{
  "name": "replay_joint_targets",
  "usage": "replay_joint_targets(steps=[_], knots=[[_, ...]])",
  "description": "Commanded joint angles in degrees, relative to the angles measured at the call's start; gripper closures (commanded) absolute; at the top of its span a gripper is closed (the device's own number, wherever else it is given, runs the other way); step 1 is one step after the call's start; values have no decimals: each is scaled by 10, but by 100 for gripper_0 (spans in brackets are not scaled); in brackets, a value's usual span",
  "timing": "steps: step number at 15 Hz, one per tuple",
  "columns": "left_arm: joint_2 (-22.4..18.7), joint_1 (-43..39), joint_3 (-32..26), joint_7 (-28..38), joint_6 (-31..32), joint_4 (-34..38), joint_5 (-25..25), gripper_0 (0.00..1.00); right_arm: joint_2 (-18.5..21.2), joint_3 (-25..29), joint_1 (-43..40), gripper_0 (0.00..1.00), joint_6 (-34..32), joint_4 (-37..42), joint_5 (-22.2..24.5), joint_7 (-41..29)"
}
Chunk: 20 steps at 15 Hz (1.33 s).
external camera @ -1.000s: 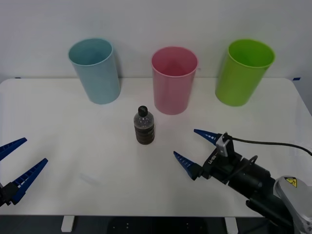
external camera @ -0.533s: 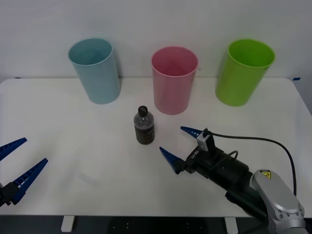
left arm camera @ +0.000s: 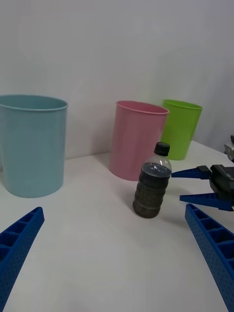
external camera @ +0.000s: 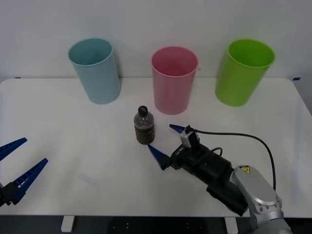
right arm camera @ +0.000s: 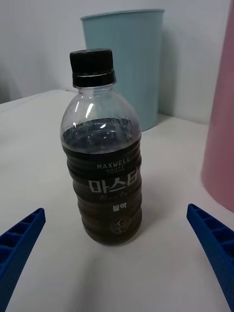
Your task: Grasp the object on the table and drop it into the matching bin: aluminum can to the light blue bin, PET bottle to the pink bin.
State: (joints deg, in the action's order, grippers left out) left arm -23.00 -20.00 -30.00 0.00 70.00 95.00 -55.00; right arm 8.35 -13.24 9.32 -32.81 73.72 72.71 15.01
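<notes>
The PET bottle (external camera: 144, 126), clear with a black cap and dark label, stands upright on the white table (external camera: 73, 126) in front of the pink bin (external camera: 173, 80). My right gripper (external camera: 165, 142) is open just to the bottle's right, fingertips close to its side without touching. In the right wrist view the bottle (right arm camera: 105, 161) stands centred ahead of the two spread blue fingers (right arm camera: 19, 243). The light blue bin (external camera: 95, 70) stands at the back left. My left gripper (external camera: 17, 163) rests open at the table's near left edge; its wrist view shows the bottle (left arm camera: 152, 183).
A lime green bin (external camera: 243, 72) stands at the back right. The three bins line the table's far edge. Bare tabletop lies left of the bottle and along the front.
My right gripper has slid left and forward across the table, closing on the bottle from its right. The bottle and the left arm have not moved.
</notes>
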Motion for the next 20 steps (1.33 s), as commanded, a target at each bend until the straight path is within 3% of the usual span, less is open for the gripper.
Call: replay_joint_targets(steps=[1,12,20], knots=[[0,0,0,0,0,0,0,0,-16,1,28,0,6,-36,3,8],[0,0,0,0,0,0,0,0,-64,8,127,0,37,-162,4,38],[0,0,0,0,0,0,0,0,-73,2,134,0,48,-167,1,50]])
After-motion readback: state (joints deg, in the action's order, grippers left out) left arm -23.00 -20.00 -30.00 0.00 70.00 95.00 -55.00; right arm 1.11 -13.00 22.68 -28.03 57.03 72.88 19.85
